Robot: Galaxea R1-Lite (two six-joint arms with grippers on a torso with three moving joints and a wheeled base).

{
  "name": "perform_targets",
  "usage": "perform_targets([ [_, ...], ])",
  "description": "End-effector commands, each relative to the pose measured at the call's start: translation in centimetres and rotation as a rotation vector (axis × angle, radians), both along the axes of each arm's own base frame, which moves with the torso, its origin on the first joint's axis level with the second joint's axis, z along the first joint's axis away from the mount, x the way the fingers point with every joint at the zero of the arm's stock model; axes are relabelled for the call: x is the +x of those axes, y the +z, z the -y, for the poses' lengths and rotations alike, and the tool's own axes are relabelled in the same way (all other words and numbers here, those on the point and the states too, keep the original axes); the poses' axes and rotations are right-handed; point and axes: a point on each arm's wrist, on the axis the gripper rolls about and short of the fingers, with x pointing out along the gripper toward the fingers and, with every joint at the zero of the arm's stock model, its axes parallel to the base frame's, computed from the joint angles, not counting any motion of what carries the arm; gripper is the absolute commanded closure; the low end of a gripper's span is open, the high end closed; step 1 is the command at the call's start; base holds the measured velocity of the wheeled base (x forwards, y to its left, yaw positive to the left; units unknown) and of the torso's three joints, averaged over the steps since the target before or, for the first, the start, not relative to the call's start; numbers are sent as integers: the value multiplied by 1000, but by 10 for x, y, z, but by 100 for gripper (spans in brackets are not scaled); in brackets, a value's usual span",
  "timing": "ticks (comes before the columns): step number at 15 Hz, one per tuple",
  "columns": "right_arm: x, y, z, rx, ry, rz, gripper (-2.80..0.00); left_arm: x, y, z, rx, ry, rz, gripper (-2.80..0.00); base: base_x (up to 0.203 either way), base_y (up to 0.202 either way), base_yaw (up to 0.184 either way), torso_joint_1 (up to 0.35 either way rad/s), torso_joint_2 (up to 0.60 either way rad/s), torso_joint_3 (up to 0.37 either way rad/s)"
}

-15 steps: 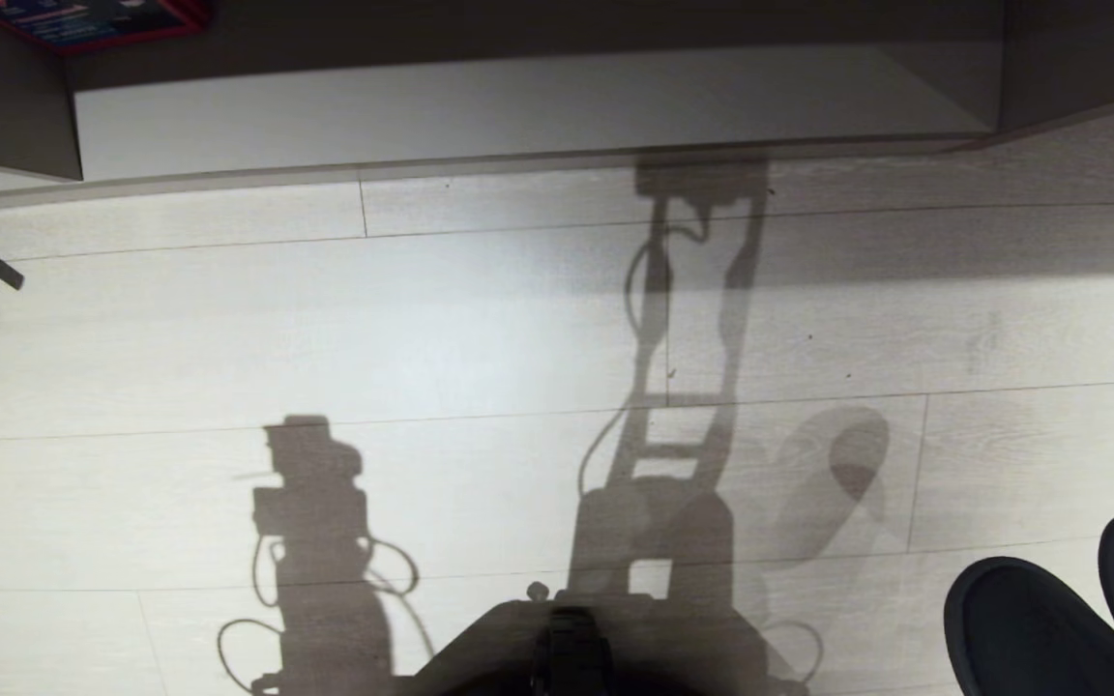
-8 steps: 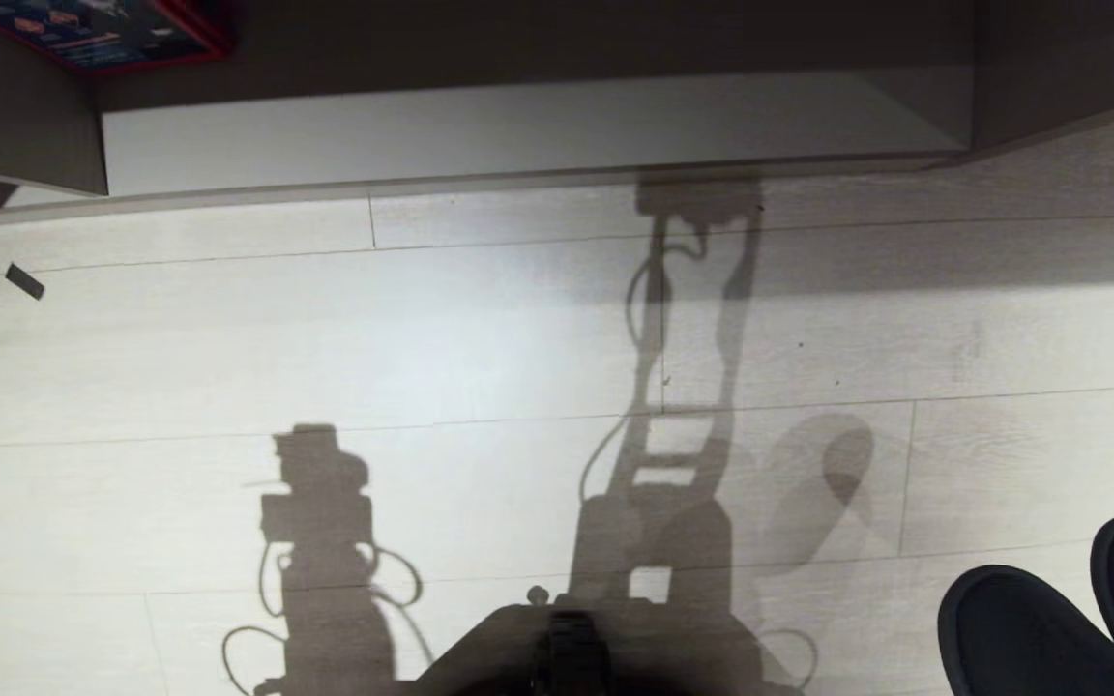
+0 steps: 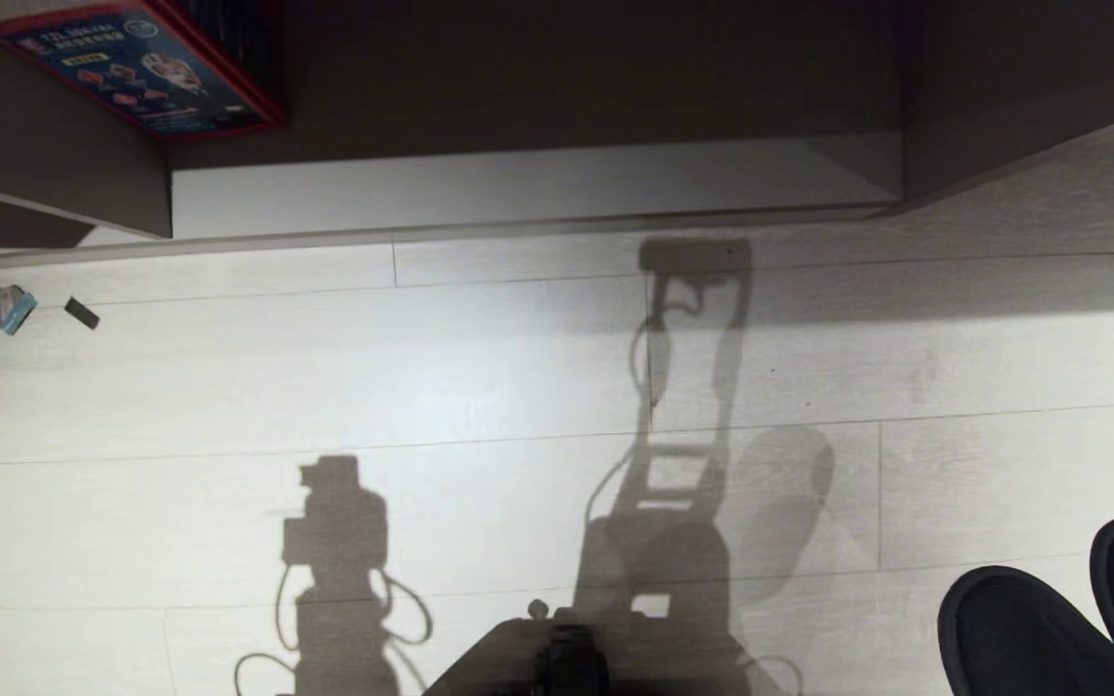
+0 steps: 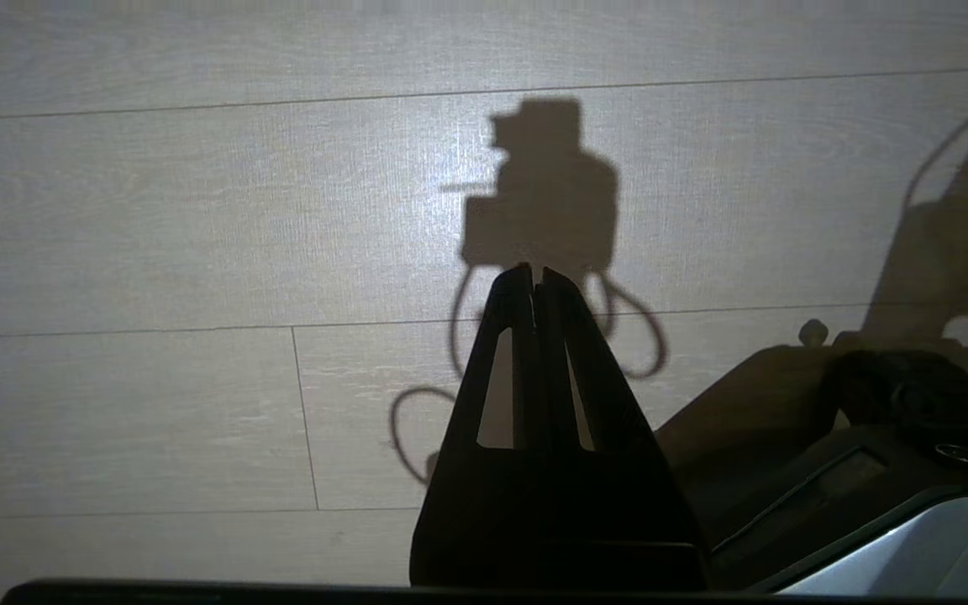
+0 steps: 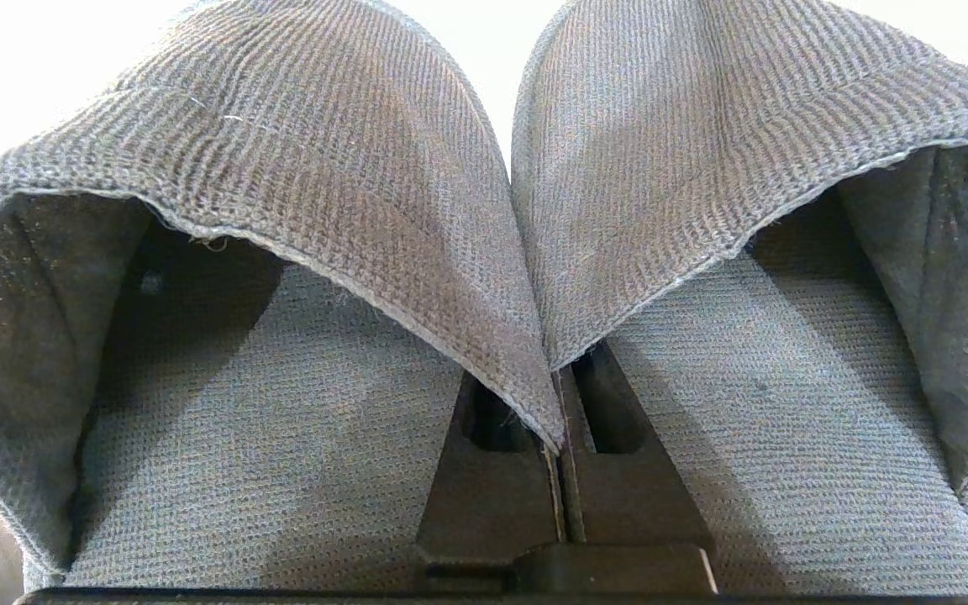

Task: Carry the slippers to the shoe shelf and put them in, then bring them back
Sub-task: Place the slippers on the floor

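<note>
Right claw [image 5: 562, 403] clamped shut on the slippers' [image 5: 501, 235] touching inner edges; pair sits lower right in head view, toes toward upper left. Shoe shelf [image 3: 538, 193] spans the top; left claw [image 4: 537, 281] closed, empty.

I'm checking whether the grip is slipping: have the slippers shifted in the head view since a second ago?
No. The slippers sit in the same lower right corner beside the robot's base; only the shoe shelf and floor slid down, so the robot's body moved.
</note>
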Motion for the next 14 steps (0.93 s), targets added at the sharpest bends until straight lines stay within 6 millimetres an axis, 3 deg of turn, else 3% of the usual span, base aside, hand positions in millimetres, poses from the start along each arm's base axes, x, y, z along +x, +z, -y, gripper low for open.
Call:
perform_targets([
  [1, 0, 0, 0, 1, 0, -5, 0, 0, 0, 0, 0, 0, 0, 0, 0, 0, 0, -2, 2, 193],
  [14, 0, 0, 0, 9, -1, -3, 0, 0, 0, 0, 0, 0, -1, 0, 0, 0, 0, 2, 2, 202],
])
